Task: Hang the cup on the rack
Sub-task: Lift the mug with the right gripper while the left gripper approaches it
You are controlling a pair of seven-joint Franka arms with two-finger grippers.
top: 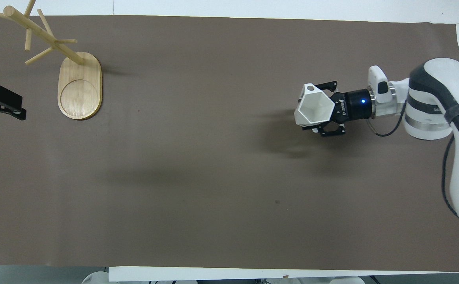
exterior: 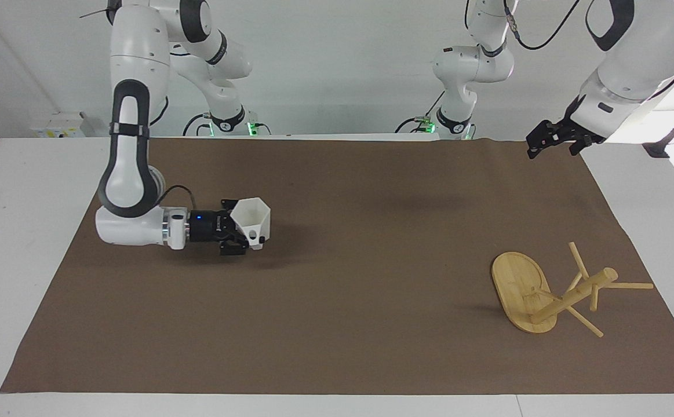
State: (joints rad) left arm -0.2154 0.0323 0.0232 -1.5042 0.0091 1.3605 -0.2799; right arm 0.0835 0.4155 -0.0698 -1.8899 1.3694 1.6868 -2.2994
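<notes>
The white faceted cup (exterior: 251, 222) is held in my right gripper (exterior: 237, 233), which is shut on it, mouth up, a little above the brown mat toward the right arm's end. It shows in the overhead view too, the cup (top: 315, 110) in the right gripper (top: 321, 119). The bamboo rack (exterior: 519, 284) stands on its oval base toward the left arm's end, its post and pegs bare; it also shows in the overhead view (top: 80, 85). My left gripper (exterior: 554, 141) hangs open and empty in the air over the mat's edge, also seen in the overhead view (top: 1, 106).
The brown mat (exterior: 348, 324) covers most of the white table. Nothing else lies on it between the cup and the rack.
</notes>
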